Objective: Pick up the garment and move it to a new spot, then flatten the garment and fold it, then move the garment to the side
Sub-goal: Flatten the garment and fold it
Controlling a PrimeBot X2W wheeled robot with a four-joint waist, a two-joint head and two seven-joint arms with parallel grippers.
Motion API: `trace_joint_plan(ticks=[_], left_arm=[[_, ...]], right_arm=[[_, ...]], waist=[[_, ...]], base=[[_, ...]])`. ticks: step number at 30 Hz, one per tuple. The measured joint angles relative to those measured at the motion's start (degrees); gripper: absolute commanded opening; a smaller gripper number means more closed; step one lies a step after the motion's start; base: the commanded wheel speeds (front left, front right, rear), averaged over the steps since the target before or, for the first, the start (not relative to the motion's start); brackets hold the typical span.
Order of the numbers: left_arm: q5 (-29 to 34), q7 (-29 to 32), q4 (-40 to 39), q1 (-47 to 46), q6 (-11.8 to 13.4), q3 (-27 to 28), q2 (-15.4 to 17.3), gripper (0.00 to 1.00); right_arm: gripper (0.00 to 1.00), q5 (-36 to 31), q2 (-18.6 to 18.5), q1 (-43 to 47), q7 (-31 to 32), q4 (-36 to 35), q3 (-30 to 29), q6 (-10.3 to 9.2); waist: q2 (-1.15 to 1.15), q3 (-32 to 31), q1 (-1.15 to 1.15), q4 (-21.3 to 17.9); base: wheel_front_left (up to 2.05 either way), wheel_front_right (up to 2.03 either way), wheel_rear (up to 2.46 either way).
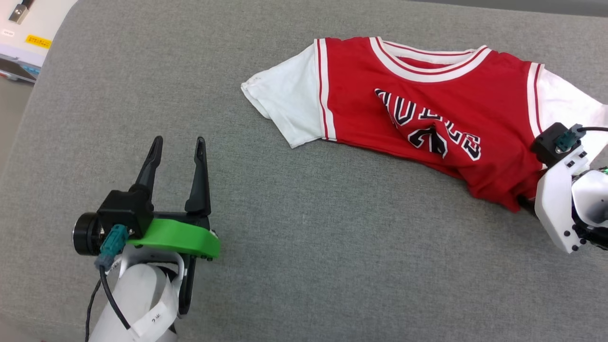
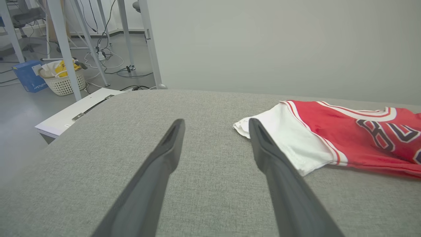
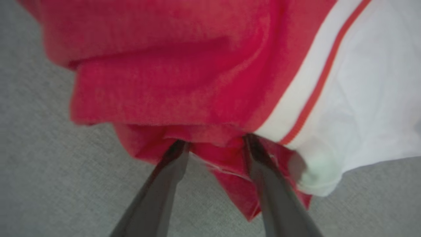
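Jaws first: the left gripper (image 1: 178,140) stands wide open at the lower left of the head view, nothing between its fingers, poised over the bare grey cushion (image 1: 304,247). The right gripper (image 3: 214,140) has its fingers spread as well, tips nosed into the bunched red lower edge of the garment (image 1: 427,109) and, from the blurred right wrist view, not clamped on it. The garment lies crumpled across the upper right of the head view, collar toward the top, a fold cutting through the lettering. Now the worry: that edge is layered, so a close here could catch only a sliver of hem, which would slip out on the lift. It could also grab several layers at once and drag the garment up in a knot that is hard to flatten. A lift from one corner would probably let it dangle and twist, with the left gripper well apart from the white sleeve (image 1: 285,104). The tips may also snag the cushion.
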Motion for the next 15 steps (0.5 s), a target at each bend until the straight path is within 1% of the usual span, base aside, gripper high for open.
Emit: trace_joint_plan(ticks=[6, 8, 12, 15], left_arm=[[2.8, 0.0, 1.3, 2.0, -2.4, 3.2, -2.0, 1.00], [3.2, 0.0, 1.5, 2.6, -3.0, 4.2, -2.5, 1.00], [4.4, 0.0, 1.8, 4.0, -4.1, 5.8, -3.3, 1.00], [5.3, 0.0, 2.0, 4.9, -4.9, 6.8, -3.9, 1.00]], right_arm=[[0.00, 2.8, 1.3, -0.4, -6.1, -0.5, 2.3, -0.10], [0.00, 4.9, 1.2, 0.0, -7.1, -2.6, 3.1, -0.09], [0.00, 6.9, 0.9, 1.8, -8.7, -9.1, 4.1, -0.04], [0.00, 8.0, -0.1, 3.5, -10.1, -13.4, 3.1, -0.02]], waist=[[0.00, -1.9, 0.00, -1.1], [0.00, -2.9, 0.00, -1.6], [0.00, -5.1, 0.00, -2.5], [0.00, -6.5, 0.01, -3.1]], base=[[0.00, 0.00, 0.00], [0.00, 0.00, 0.00], [0.00, 0.00, 0.00], [0.00, 0.00, 0.00]])
